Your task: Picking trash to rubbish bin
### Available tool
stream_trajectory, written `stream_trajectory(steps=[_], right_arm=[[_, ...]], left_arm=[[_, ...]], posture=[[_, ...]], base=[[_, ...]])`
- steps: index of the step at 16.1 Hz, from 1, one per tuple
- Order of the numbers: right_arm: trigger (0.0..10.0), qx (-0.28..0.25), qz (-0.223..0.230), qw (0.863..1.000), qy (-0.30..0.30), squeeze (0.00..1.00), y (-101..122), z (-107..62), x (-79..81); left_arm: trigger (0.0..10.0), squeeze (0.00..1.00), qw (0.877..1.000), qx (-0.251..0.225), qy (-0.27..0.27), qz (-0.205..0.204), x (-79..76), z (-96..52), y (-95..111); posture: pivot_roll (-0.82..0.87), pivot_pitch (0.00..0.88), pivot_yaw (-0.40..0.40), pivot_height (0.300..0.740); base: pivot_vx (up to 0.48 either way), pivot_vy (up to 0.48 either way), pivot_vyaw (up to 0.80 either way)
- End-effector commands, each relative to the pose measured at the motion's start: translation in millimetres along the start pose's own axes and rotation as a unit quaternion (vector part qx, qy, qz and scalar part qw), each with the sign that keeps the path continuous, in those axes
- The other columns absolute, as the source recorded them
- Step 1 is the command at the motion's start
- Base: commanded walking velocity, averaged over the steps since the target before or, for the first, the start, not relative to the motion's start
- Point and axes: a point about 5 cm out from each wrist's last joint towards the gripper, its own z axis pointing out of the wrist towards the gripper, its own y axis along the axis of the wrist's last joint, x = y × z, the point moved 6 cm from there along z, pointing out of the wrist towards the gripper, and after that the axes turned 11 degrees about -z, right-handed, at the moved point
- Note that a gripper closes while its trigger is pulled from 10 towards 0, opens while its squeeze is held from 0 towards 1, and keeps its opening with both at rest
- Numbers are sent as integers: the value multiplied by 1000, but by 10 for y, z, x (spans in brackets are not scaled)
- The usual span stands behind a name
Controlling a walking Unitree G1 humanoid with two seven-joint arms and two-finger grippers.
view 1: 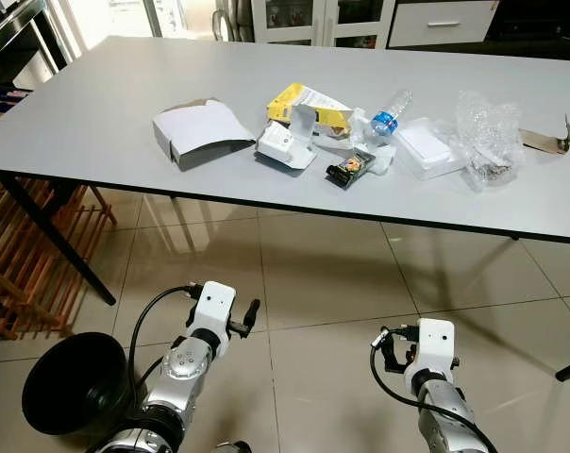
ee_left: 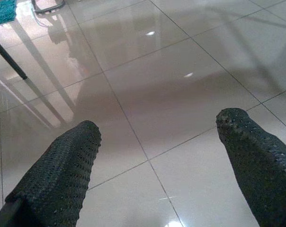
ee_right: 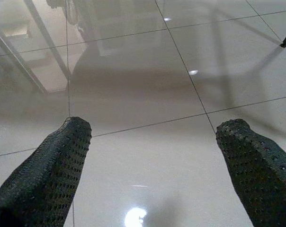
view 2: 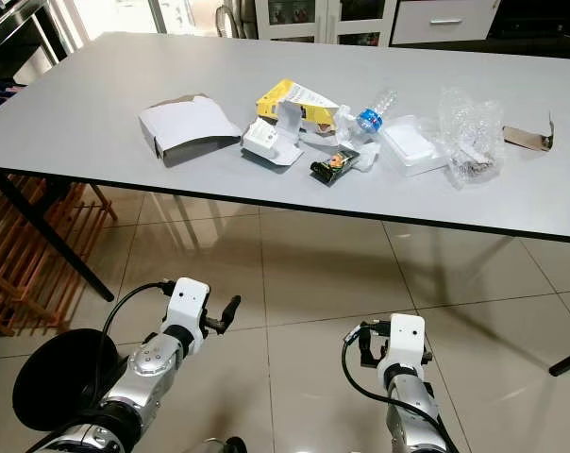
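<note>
You're facing a wide grey worktop (view 1: 96,113) with the trash spread across its middle and right. Down at your near left, on the tiled floor (view 1: 342,274), sits the black rubbish bin (view 1: 73,382), well apart from the trash. On the worktop, leftmost is a folded white cardboard box (view 1: 202,132). To its right lie a small white box (view 1: 285,146) and, just beyond it, a yellow carton (view 1: 309,109). A dark snack wrapper (view 1: 349,170) lies at the near edge of the pile, with a clear plastic bottle (view 1: 389,115) farther back. Right of those you have a white foam tray (view 1: 427,149), then crumpled clear plastic wrap (view 1: 488,137), and a brown cardboard scrap (view 1: 547,142) farthest right. Your left gripper (ee_left: 157,137) hangs low over the floor, fingers spread and holding nothing. Your right gripper (ee_right: 152,137) hangs likewise, released and empty
</note>
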Motion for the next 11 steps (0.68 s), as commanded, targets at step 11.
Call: stream_trajectory(steps=[11], right_arm=[[10000, 7, 4, 1000, -6, 0, -57, -25, -26]], left_arm=[[10000, 0, 1000, -3, -7, 5, -79, 49, 65]], posture=[[-126, 66, 82, 740]], base=[[0, 0, 0]])
